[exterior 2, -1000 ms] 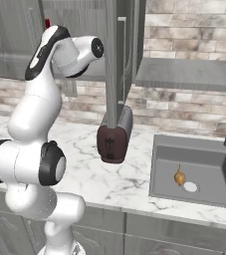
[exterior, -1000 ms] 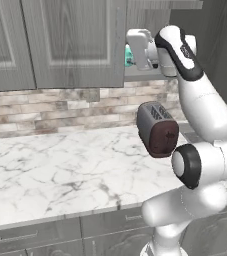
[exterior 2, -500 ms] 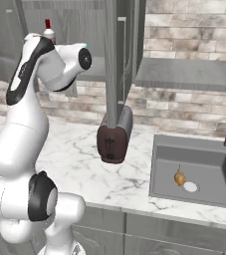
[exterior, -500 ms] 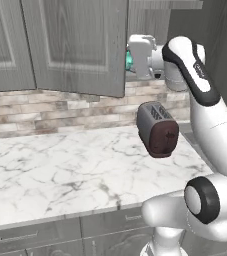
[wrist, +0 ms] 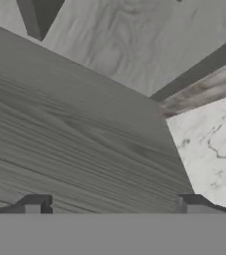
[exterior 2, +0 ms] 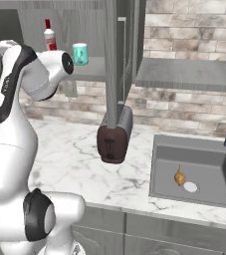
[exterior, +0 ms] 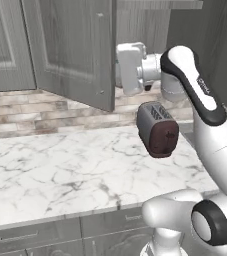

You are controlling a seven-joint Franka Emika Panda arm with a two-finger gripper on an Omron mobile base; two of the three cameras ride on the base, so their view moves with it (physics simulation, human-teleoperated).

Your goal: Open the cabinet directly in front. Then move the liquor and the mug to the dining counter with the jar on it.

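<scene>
- Our fingers (wrist: 32, 204) stood far apart, one tip at each side of the hand view, and they held nothing.
- Between the two tips we saw only grey wood grain, very near, so our gripper (wrist: 113, 205) was right up against the cabinet (exterior: 75, 55).
- We saw the cabinet door standing open, swung out over the marble worktop (exterior: 60, 170), with its edge toward us in the right base view.
- We saw our hand reaching in past the edge of that door in the left base view.
- We saw the liquor (exterior 2: 49, 37) standing straight up on the grey inner shelf, its long side going up and down and its red cap pointing at the ceiling.
- We saw the mug (exterior 2: 80, 54) standing upright on the same shelf, open side up, just to the right of the bottle in that view and not touching it.
- We could not tell which way the mug's handle pointed.
- We saw the toaster (exterior 2: 114, 134) sitting on the worktop below the shelf, under the open door.
- We saw a sink (exterior 2: 196, 172) to the right of the toaster, with a small yellow-brown thing (exterior 2: 179, 176) lying in it.
</scene>
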